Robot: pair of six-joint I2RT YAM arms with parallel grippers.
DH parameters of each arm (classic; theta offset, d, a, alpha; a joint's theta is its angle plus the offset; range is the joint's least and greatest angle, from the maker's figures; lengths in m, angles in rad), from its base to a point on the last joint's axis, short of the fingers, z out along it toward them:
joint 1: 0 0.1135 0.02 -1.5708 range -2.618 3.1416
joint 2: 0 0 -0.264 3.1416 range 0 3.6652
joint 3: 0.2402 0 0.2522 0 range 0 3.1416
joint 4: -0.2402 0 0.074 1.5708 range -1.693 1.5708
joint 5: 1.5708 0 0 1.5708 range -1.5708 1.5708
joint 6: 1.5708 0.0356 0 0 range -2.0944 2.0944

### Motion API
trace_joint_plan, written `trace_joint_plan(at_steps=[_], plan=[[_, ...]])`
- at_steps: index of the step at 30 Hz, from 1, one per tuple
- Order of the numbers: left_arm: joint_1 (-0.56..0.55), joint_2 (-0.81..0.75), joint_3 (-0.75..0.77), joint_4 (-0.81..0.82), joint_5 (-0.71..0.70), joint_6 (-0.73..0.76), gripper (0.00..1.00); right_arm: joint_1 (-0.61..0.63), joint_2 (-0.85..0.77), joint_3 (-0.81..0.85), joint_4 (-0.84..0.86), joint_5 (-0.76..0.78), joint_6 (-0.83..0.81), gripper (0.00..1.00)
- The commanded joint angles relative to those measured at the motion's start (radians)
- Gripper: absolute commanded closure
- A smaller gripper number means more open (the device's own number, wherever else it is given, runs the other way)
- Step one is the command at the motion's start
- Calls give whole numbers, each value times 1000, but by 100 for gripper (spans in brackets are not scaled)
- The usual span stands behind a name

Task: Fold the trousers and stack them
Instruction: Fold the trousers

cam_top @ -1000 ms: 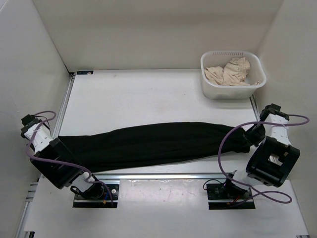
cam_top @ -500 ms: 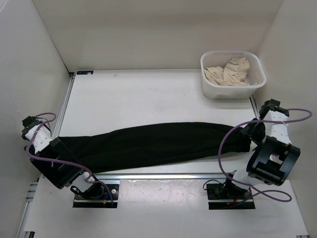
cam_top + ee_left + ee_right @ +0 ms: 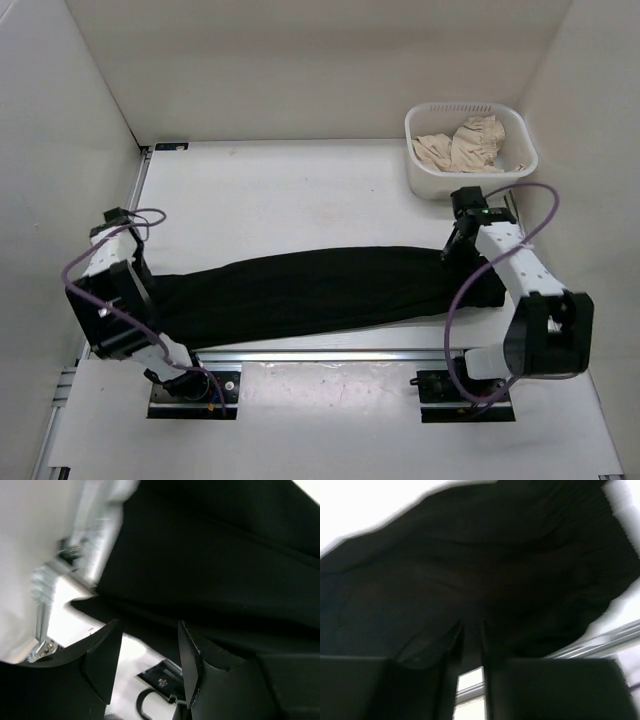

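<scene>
**Across the table's near half: one pair of black trousers, two grippers above its ends**

Along the near half of the table (image 3: 300, 195), the single pair of trousers (image 3: 320, 290) lies flat as one long dark band. It runs from the left edge to the right side, and its near border is close to the metal rail (image 3: 330, 353) at the table's front.

Two arms lean over it, one at each end. The left gripper (image 3: 150, 630) hangs over the left end with its two fingers (image 3: 105, 655) clearly apart and nothing between them; black cloth fills the view beyond. The right gripper (image 3: 470, 632) is over the right end, its fingers a narrow slit apart with light showing through the gap and no fabric pinched. The picture there is blurred.

Well apart from the trousers, in the far right corner, stands one white basket (image 3: 466, 186). Inside it lies one crumpled beige garment (image 3: 460, 148).
</scene>
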Motion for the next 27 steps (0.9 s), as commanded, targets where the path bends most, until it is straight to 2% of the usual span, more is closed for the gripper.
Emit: trace_joint_plan(at_steps=[1, 2, 3, 7, 12, 16, 18, 19, 20, 22, 24, 25, 27], plan=[[-44, 85, -72, 115, 2, -1, 41, -7, 87, -117, 126, -135, 91, 82], [-56, 140, -73, 148, -13, -1, 41, -7, 130, -146, 152, -149, 91, 89], [-67, 171, -60, 174, -27, -1, 44, -30, 157, -146, 172, -162, 91, 92], [-104, 298, 31, 233, -27, -1, 47, -81, 349, -113, 234, -182, 91, 100], [-171, 384, 139, 268, -27, -1, 47, -147, 460, 16, 294, -153, 82, 100], [-205, 446, 225, 268, -16, -1, 47, -170, 515, 166, 277, -140, -13, 99], [-214, 456, 234, 231, -6, -1, 47, -179, 526, 235, 230, -183, -61, 89], [-214, 457, 219, 231, -6, -1, 47, -179, 505, 248, 213, -226, -100, 68], [-214, 447, 185, 231, -6, -1, 46, -179, 482, 248, 196, -243, -113, 51], [-214, 426, 153, 231, -6, -1, 46, -193, 385, 248, 142, -267, -102, 22], [-214, 415, 119, 231, 7, -1, 46, -219, 277, 234, 66, -251, -61, 13], [-214, 404, 119, 231, 19, -1, 45, -243, 245, 217, 33, -231, -9, 2], [-214, 395, 93, 222, 40, -1, 45, -277, 172, 187, -37, -196, 46, 1]])
